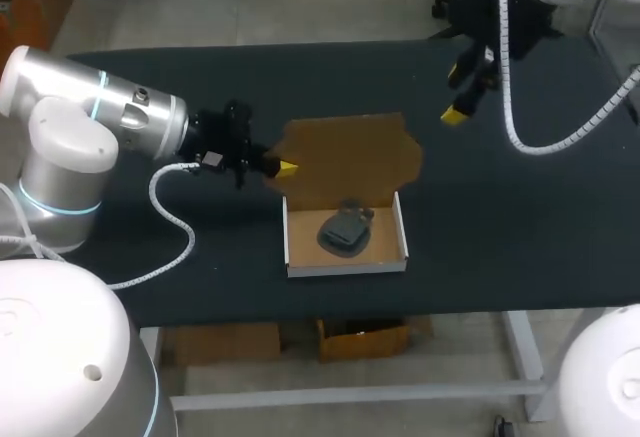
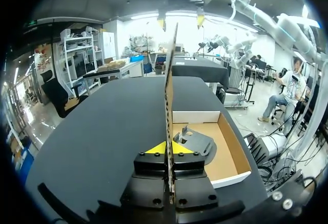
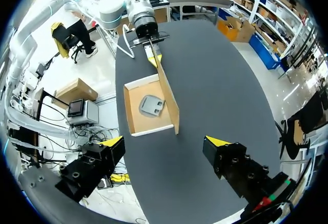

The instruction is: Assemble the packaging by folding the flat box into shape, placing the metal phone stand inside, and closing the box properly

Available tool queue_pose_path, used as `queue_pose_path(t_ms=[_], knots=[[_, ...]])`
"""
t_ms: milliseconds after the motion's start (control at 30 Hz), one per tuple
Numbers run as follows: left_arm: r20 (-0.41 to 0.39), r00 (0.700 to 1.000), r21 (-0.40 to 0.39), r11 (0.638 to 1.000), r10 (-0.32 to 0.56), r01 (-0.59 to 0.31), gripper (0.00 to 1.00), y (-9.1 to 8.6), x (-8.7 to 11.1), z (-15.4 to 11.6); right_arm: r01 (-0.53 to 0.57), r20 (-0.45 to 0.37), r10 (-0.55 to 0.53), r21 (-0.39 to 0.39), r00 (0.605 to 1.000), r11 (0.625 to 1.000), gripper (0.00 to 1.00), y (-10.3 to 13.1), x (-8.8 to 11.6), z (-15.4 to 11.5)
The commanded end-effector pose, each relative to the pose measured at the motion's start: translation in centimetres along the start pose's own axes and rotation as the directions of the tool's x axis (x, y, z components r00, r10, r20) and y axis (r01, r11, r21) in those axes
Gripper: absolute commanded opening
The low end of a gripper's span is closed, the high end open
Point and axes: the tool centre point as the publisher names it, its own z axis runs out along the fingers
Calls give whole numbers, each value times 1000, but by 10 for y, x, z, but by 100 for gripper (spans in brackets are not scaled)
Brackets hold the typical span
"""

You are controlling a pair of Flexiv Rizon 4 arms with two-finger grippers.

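On the black tabletop [image 1: 500,217] in the head view, an open cardboard box with white walls [image 1: 345,265] sat mid-table, a dark grey metal phone stand [image 1: 345,230] lying inside it. The left pincer [image 1: 285,168] was clamped on the left edge of the brown lid flap [image 1: 350,157]. The right pincer [image 1: 462,92] hung well apart from the box, fingers spread and empty.

In the left wrist view, the brown lid flap [image 2: 169,90] stood upright, pinched between both yellow tips.

In the right wrist view, that pincer's fingers gaped wide with nothing between them, the box ahead.

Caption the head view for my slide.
Left gripper pinches the cardboard lid; phone stand lies in the box; right gripper hovers apart.
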Motion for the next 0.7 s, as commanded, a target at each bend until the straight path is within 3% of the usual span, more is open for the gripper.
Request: queue_pose_path(t_ms=[33,367,467,567,667,700], knots=[[0,1000,1,1000,1,-1,0,1,0,1,14,-12,-13,81,1000,997,100,25,-15,2],[0,1000,1,1000,1,-1,0,1,0,1,91,-3,-92,174,996,981,100,65,-37,1],[0,1000,1,1000,1,-1,0,1,0,1,114,-4,-116,211,993,971,68,76,-44,4],[0,1000,1,1000,1,-1,0,1,0,1,141,-8,-143,245,990,959,67,88,-53,9],[0,1000,1,1000,1,-1,0,1,0,1,167,-7,-172,279,985,946,49,99,-60,14],[0,1000,1,1000,1,-1,0,1,0,1,172,-6,-178,293,984,940,49,102,-62,15]])
